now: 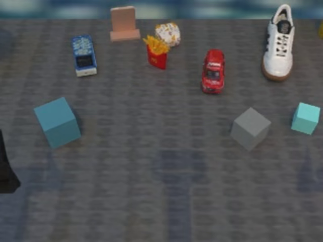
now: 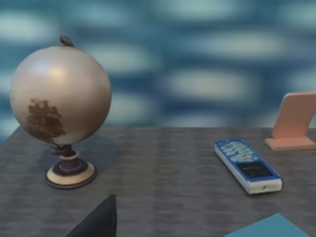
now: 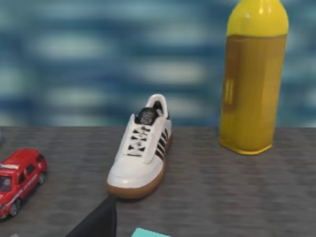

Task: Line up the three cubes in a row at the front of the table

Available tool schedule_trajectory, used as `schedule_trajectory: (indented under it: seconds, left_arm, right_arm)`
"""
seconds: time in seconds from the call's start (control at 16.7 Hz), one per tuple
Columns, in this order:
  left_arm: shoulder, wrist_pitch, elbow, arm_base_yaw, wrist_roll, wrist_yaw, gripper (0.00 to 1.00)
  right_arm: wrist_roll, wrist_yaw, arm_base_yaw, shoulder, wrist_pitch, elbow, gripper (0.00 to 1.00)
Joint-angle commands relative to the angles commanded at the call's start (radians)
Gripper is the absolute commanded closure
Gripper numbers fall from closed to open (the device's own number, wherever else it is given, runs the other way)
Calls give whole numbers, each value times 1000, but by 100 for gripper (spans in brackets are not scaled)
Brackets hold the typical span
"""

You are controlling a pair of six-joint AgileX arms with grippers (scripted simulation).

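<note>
The three cubes sit apart on the table. The large blue-teal cube is at mid-left, and its top corner shows in the left wrist view. Mid-right is the grey cube, and the small light turquoise cube lies by the right edge, with a sliver of it in the right wrist view. My left arm is parked at the left edge, in front of the blue-teal cube and apart from it. The right arm is outside the top view, with the turquoise cube just ahead of its wrist camera.
Along the back stand a tan upright block, a blue remote, fries, a burger, a red toy car and a white shoe. A globe and a yellow bottle stand at the far corners.
</note>
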Motion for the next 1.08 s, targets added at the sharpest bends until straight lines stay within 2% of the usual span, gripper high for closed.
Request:
schedule_trajectory:
  seconds: [0.24, 0.48, 0.72, 1.08]
  left_arm:
    - [0, 0, 0, 0, 0, 0, 0]
    - [0, 0, 0, 0, 0, 0, 0]
    - [0, 0, 0, 0, 0, 0, 0]
    - [0, 0, 0, 0, 0, 0, 0]
  right_arm:
    - [-21, -1, 3, 31, -22, 31, 0]
    - [-138, -3, 14, 220, -147, 218, 0]
    - [-323, -1, 27, 579, -350, 524, 0]
    - [-649, 5, 53, 1280, -714, 1041, 0]
